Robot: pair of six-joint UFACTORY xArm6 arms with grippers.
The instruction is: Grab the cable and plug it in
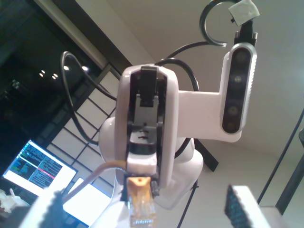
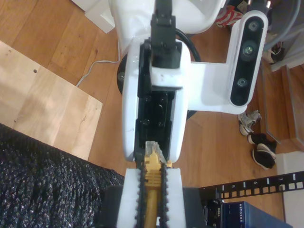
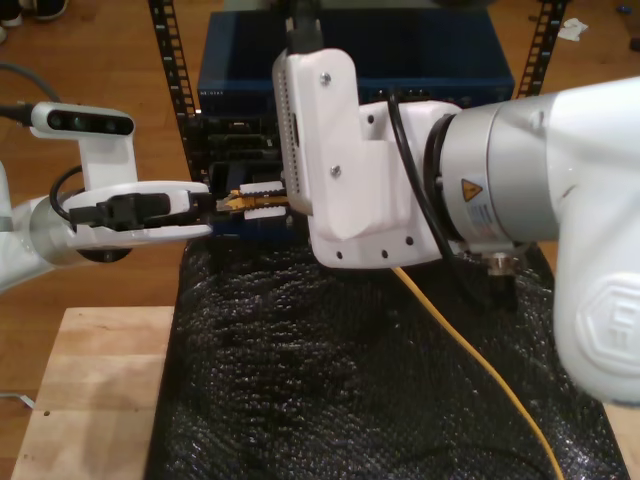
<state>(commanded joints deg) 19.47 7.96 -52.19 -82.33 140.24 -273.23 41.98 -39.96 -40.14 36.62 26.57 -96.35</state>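
- Clamped on the cable (image 3: 470,350): my second gripper (image 3: 262,197), on the big arm nearest the camera at the exterior view's right. Toothed fingers (image 2: 130,199) closed to a narrow slot with the yellow cord between them.
- Cable gripped just behind the plug (image 3: 235,198). Clear plug tip (image 2: 152,151) sticking out past the fingertips, pointed at the other arm.
- Rest of the cable hanging out from under that gripper, then running over the mat (image 3: 300,380) to the exterior view's lower right.
- Black bubbly mat under both arms. Pale wooden board (image 3: 80,400) beside it at the exterior view's lower left.
- Spread wide, holding nothing: my first gripper (image 3: 208,205), reaching in from the exterior view's left, level with the plug. Own fingers far apart in its wrist view (image 1: 145,202), plug (image 1: 142,211) in the gap between them.
- Plug tip right at the mouth of my first gripper. Contact: cannot tell.
- Behind both: black rack (image 3: 165,50) with punched rails, and a blue box (image 3: 400,60) in it.
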